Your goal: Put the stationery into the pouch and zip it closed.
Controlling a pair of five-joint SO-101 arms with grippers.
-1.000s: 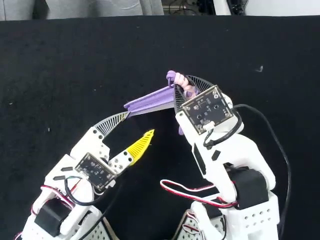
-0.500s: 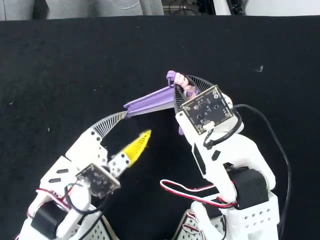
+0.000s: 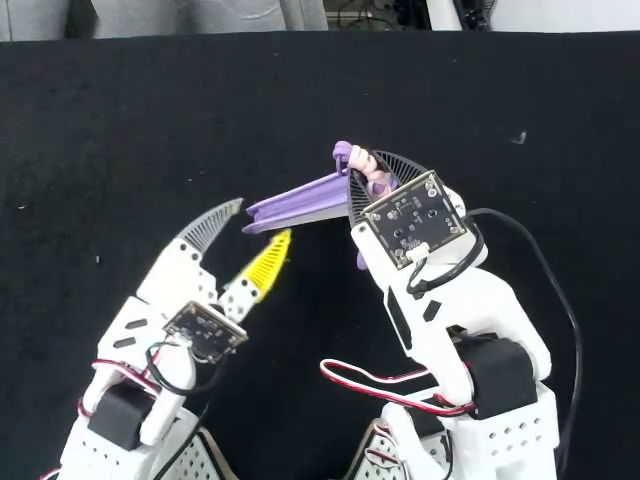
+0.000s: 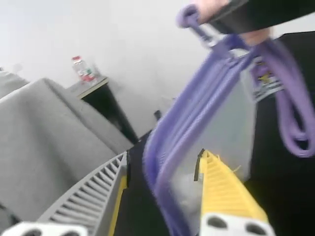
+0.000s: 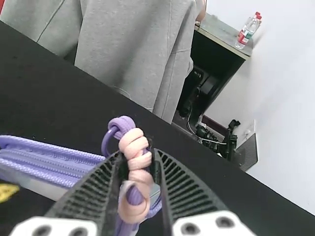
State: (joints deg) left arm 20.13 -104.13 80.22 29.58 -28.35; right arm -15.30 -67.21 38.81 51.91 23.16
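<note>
I have the purple fabric pouch with the ribbed zip edge [image 3: 300,205] off the black cloth-covered table [image 3: 150,120], slung between the two arms. It hangs from one end by its pull.

The right gripper [image 3: 368,170] is at that end of the pouch. Its two black ribbed fingers are drawn in tight on the pink-and-purple braided cord pull [image 3: 372,172], with almost no gap left. From the right wrist camera I see the knotted cord [image 5: 135,147] pinched between the fingers of the right gripper [image 5: 138,153], its purple loop sticking out past the tips. The pouch [image 5: 44,157] trails off to one side of the cord.

The left gripper [image 3: 262,220] is at the pouch's other end, part open and gripping nothing. Its grey ribbed finger [image 3: 215,225] lies on the far side of that end and its yellow finger [image 3: 268,262] on the near side. The tip of the pouch sits in the gap. From the left wrist camera, the pouch [image 4: 197,113] runs away from the left gripper [image 4: 164,156] up to the cord. A pale side panel shows beside the yellow finger [image 4: 221,189], and a purple wrist strap [image 4: 295,118] loops down near the cord end. I cannot tell whether either left finger touches the fabric, nor how far the zip is drawn.
</note>
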